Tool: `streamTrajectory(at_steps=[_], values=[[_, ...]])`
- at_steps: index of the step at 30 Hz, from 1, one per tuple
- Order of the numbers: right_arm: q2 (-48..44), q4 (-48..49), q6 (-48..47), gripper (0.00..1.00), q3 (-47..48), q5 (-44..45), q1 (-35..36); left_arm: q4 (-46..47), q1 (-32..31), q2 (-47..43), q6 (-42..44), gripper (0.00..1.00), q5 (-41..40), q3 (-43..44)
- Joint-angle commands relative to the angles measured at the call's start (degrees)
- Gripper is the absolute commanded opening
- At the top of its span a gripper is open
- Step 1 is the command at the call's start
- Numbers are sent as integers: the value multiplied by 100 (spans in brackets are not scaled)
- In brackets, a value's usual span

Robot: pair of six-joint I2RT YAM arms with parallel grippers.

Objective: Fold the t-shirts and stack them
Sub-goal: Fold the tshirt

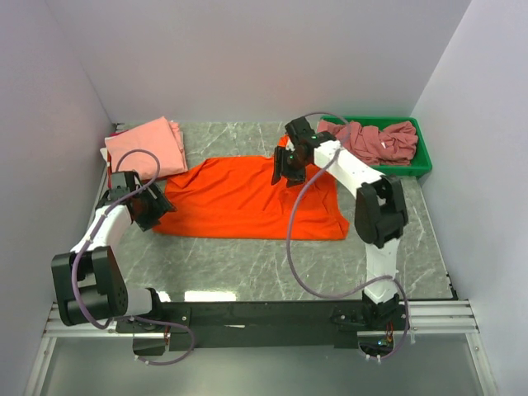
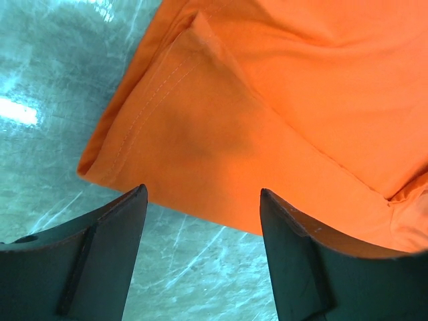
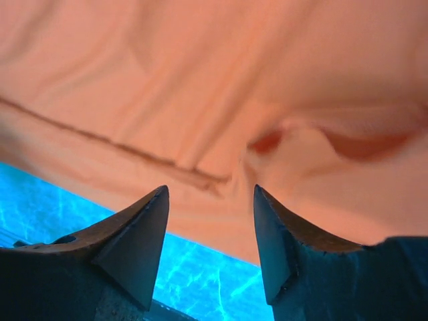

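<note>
my left gripper is spread and empty at the left end of the orange t-shirt. my right gripper is spread too, pinching nothing, over its middle. the shirt lies opened out mid-table — if i close too shallow i could catch one layer only, and the fold would drag crooked.

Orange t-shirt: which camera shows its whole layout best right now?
Top external: the orange t-shirt lies spread across the table, with nearly its full outline visible. Left wrist shows only one hemmed corner; right wrist only a blurred, wrinkled patch near an edge.
</note>
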Motion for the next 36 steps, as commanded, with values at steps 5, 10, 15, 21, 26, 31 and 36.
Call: streamTrajectory(at_steps=[5,10,15,21,26,31,36], values=[[-1434,311,78,63,-1120,293,-191,47,-366,-335,-25,73,-205,514],[-1962,619,87,66,-2131,355,-402,302,-805,17,-360,73,-73,488],[-2191,952,87,66,-2948,250,-596,732,-1043,438,-711,73,181,321],[-1770,1314,0,66,-3345,47,-886,1110,-1052,948,-957,73,410,32],[-1470,1191,-10,65,-3520,-67,-939,1032,-1061,1002,-1177,74,51,-311],[-1663,883,166,64,-3916,117,-939,953,-1052,686,-1371,75,-142,-742],[-2067,786,368,64,-4610,12,-1088,628,-1052,334,-1607,76,-152,-1031]])
